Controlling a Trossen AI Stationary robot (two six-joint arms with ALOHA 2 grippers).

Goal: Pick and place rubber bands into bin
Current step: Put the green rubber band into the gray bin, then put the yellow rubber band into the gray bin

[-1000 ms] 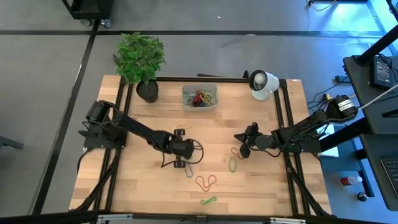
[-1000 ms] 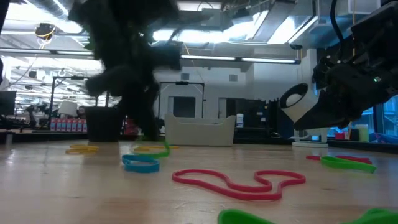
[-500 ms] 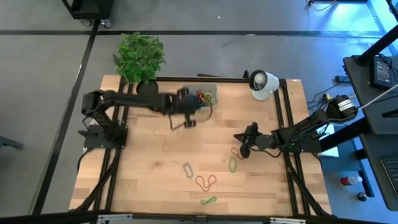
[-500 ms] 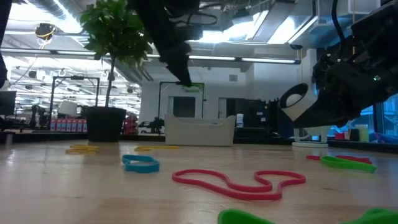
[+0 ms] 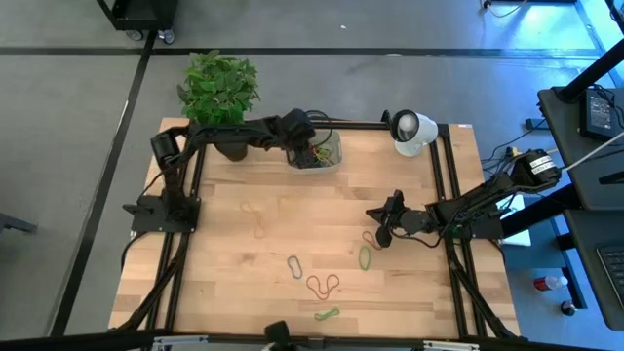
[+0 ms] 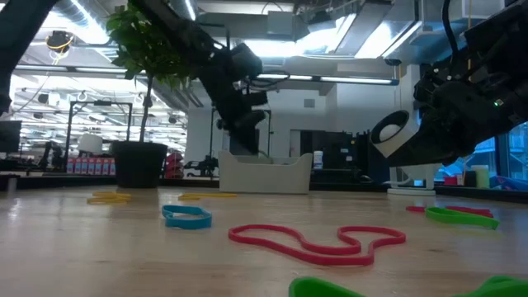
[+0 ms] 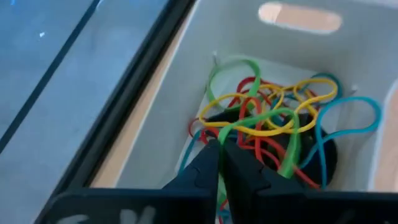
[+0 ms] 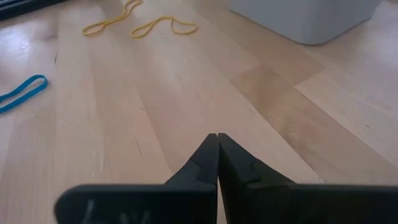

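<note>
- Step in hand: delivery. The left gripper hangs over the bin at the upper centre of the high view.
- Left wrist view: the fingers are pressed almost together on a green band, which trails among the banded heap inside the bin.
- The right gripper waits low over the bench at centre right, fingers fully closed and empty.
- Loose bands remaining, lower centre of the high view: a blue one, a red figure-eight, two green ones; faint yellow ones lie at centre left.
- Next move, as a judgement: part the left fingers to drop the green band, lift clear of the bin, then go for a loose band.
</note>
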